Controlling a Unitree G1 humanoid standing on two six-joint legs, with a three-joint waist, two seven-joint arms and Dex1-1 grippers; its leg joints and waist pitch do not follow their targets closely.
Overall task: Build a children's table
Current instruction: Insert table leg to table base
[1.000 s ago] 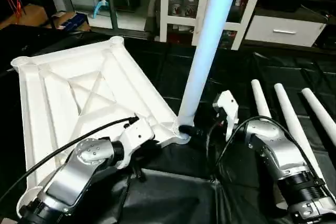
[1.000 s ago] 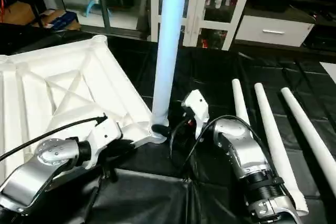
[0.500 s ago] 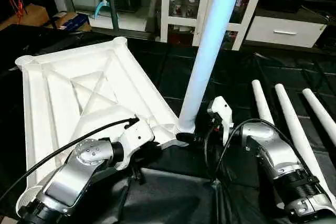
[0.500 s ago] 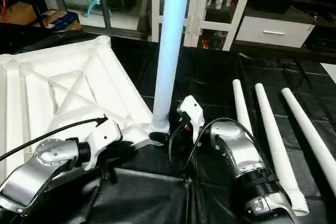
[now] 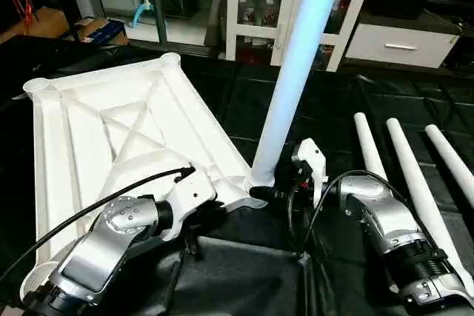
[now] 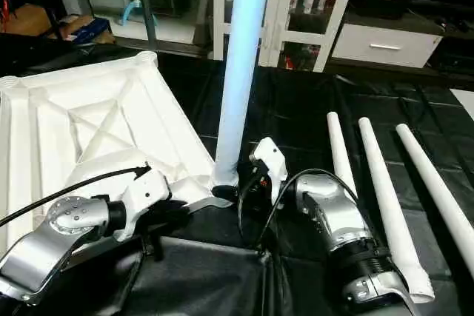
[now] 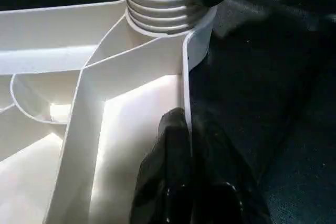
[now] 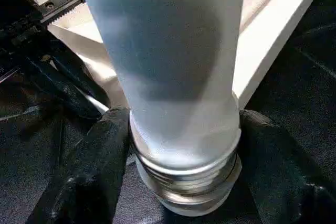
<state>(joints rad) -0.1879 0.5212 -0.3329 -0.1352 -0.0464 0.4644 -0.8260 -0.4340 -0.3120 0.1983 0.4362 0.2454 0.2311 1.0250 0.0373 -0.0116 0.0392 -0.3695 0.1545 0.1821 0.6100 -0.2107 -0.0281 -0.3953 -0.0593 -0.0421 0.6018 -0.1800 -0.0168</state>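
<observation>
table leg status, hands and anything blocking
Left hand shut on tabletop rim. Right hand around upright leg base at corner socket. Three spare legs lying aside, nothing blocking.

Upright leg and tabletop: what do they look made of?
Upright leg: apparently moulded white plastic, smooth satin skin, moulded threads at its base. Tabletop: the same-looking white plastic, thin moulded ribs crossing in an X, round corner sockets. Neither shows grain or metal sheen.
</observation>
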